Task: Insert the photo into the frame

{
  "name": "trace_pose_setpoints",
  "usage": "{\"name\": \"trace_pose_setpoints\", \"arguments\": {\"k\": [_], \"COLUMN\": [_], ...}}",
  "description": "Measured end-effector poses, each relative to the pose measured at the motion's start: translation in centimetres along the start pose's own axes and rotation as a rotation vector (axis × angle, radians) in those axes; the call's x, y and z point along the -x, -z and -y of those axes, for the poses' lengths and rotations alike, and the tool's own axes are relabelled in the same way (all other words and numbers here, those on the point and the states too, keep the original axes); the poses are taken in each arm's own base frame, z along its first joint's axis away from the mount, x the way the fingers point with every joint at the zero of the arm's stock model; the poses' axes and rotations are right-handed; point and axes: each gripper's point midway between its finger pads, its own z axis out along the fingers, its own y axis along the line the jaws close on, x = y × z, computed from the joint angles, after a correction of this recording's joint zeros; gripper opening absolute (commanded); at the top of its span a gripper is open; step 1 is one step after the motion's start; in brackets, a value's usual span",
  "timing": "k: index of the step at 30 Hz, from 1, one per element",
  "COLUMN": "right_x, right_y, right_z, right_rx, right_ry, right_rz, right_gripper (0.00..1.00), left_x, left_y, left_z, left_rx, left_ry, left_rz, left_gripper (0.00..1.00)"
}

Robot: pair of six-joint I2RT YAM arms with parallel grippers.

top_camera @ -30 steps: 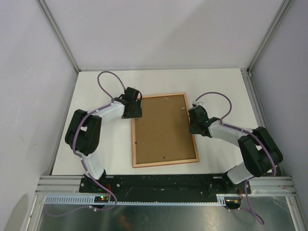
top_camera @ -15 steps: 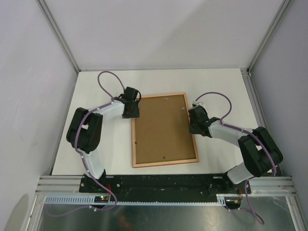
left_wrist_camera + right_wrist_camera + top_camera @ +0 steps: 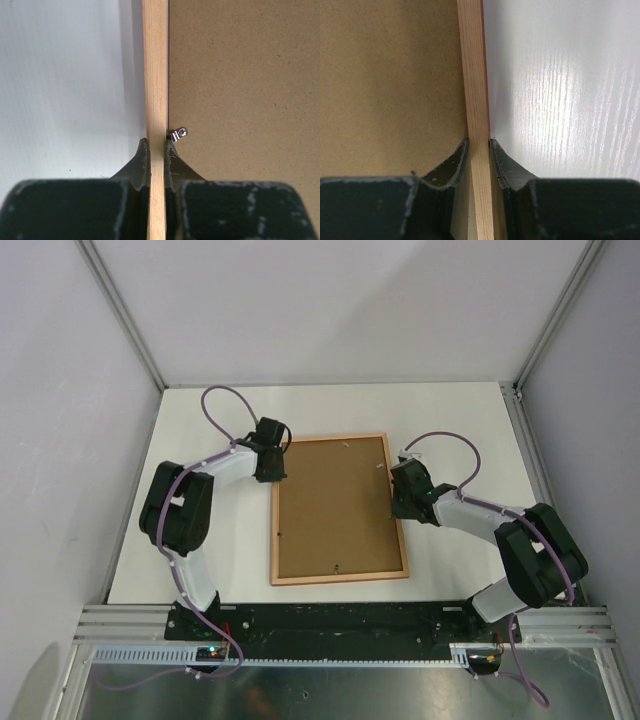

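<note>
A: Photo inside the frame?
B: Cannot tell. The board covers it, and the front lies face down on the tabletop.
A: Wrist views?
B: Both cut the frame off, top and bottom.

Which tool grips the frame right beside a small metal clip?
The left tool: a silver clip sits beside its finger on the frame; near the right tool none shows.

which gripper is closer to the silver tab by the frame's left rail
Left. The left gripper pinches the frame's left rail with the silver tab right beside its finger; the right gripper pinches the opposite rail, across the backing board.
</note>
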Motion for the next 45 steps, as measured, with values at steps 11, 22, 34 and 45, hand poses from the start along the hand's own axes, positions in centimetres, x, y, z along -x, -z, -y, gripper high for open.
{"name": "trace_pose_setpoints", "arguments": {"k": [11, 22, 34, 45], "right_x": [0.0, 0.0, -0.1, -0.1], "right_y": [0.0, 0.0, 0.0, 0.0], "right_z": [-0.1, -0.1, -0.2, -0.2], "right_rx": [0.002, 0.002, 0.002, 0.005], "right_ry": [0.001, 0.001, 0.004, 0.004], "right_rz": [-0.001, -0.001, 0.001, 0.004], "right_gripper": [0.00, 0.00, 0.00, 0.00], "left_x": [0.0, -1.2, -5.9, -6.6], "left_y": [0.4, 4.6, 4.1, 4.0], "left_z": [-0.5, -0.7, -0.9, -0.2], "left_rx": [0.003, -0.077, -0.103, -0.135], "left_ry": [0.006, 0.041, 0.035, 0.036], "left_rz": [0.000, 0.035, -0.053, -0.065], "left_gripper": [0.56, 0.50, 0.47, 0.19]}}
